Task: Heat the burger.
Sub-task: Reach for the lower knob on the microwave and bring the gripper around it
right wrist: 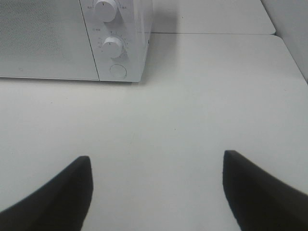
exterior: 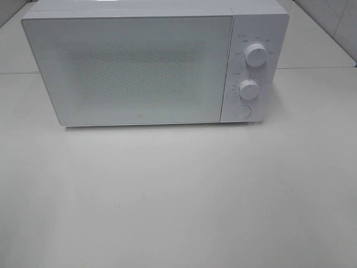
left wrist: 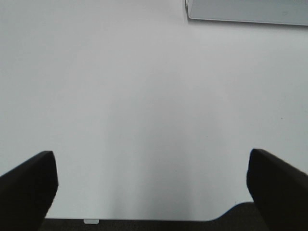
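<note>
Closed door (exterior: 134, 70) on microwave (exterior: 139, 22), far centre of table (exterior: 178, 212). Burger not in view; perhaps behind the door, cannot tell. Left gripper (left wrist: 151, 166) and right gripper (right wrist: 156, 166): jaws apart, empty, above the near table. Step, judged: working the oven controls. Next probably falls to the right arm: reach the lower knob (exterior: 249, 88) or button (exterior: 242, 110), right side.

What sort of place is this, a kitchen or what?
Probably a test bench staged as a kitchen corner rather than a real kitchen: a white microwave, door shut, with two dials, stands on plain white tables.
</note>
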